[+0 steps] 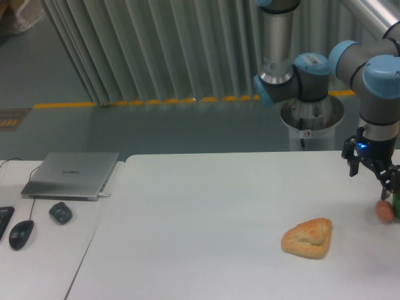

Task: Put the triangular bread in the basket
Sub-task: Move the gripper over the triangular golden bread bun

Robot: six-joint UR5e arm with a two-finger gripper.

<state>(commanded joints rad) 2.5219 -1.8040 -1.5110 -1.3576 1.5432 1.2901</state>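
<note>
**Bread on table, gripper off at right edge**

Bread [307, 238] lies flat on the white table [206, 225], right of centre near the front, nothing touching it. Gripper [389, 187] hangs low at the far right, well apart from the bread, partly cut by the frame; its fingers are spread wide and it holds nothing. Small reddish ball [384, 210] sits just below it. Closed laptop [72, 175] and two mice [60, 213] on the left desk.

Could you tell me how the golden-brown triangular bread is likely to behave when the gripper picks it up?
The golden-brown triangular bread looks puffy, so it probably dents under a firm squeeze. It lies flat on the white table, so it seems unlikely to roll.
</note>
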